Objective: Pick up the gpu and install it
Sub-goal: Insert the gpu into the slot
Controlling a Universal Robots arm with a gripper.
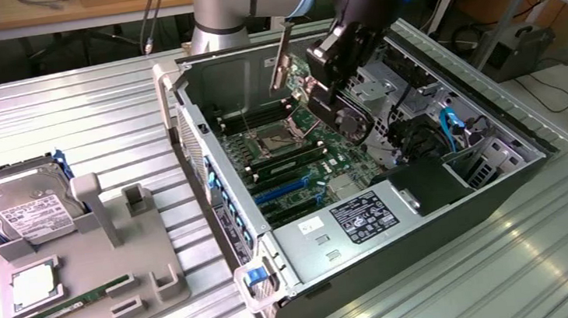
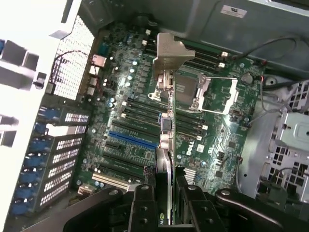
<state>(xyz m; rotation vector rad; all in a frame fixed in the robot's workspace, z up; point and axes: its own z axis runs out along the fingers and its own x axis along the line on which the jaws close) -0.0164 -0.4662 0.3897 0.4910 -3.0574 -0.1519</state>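
2 black fingers [image 2: 144, 205] of the gripper [image 2: 166, 212] clamp the gpu [image 2: 166, 121], a thin flat card seen edge-on with a silvery metal end bracket. It hangs inside the open grey computer case [image 1: 477, 211], over the green motherboard [image 2: 135, 121]. The case lies on a ribbed metal table [image 1: 71, 117], with wooden benches and cables behind. The card's long axis runs straight away from the fingers, with the bracket end farthest from them.

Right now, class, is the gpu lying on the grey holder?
No, the gripper holds the gpu edge-on over the motherboard inside the open case.
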